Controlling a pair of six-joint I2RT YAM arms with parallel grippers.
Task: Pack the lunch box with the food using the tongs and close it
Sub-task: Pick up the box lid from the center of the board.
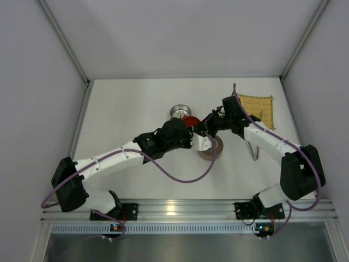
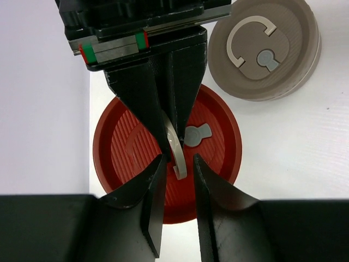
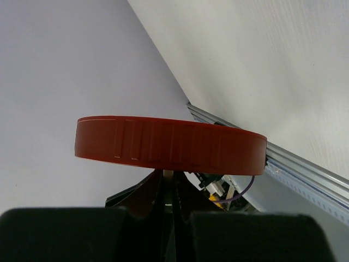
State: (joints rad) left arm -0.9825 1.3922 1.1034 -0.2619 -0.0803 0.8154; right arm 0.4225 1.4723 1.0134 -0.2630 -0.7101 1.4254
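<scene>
A red round lid (image 2: 125, 147) has its grey ring handle (image 2: 175, 150) raised, and my right gripper (image 2: 169, 146) reaches in from the far side, shut on that handle. From the right wrist view the red lid (image 3: 169, 144) is edge-on just above the right gripper (image 3: 169, 176). My left gripper (image 2: 179, 159) is closing, one finger on each side of the ring's free end without touching it. In the top view both grippers meet at the red lid (image 1: 191, 120), next to a silver lunch box tin (image 1: 179, 111). Slim silver tongs (image 1: 253, 151) lie by the right forearm. The food is hidden.
A beige round lid (image 2: 272, 49) with its ring handle folded flat lies on the table just in front of the red one, also visible as the beige lid (image 1: 210, 150) under the arms. A yellow woven mat (image 1: 256, 103) sits at the back right.
</scene>
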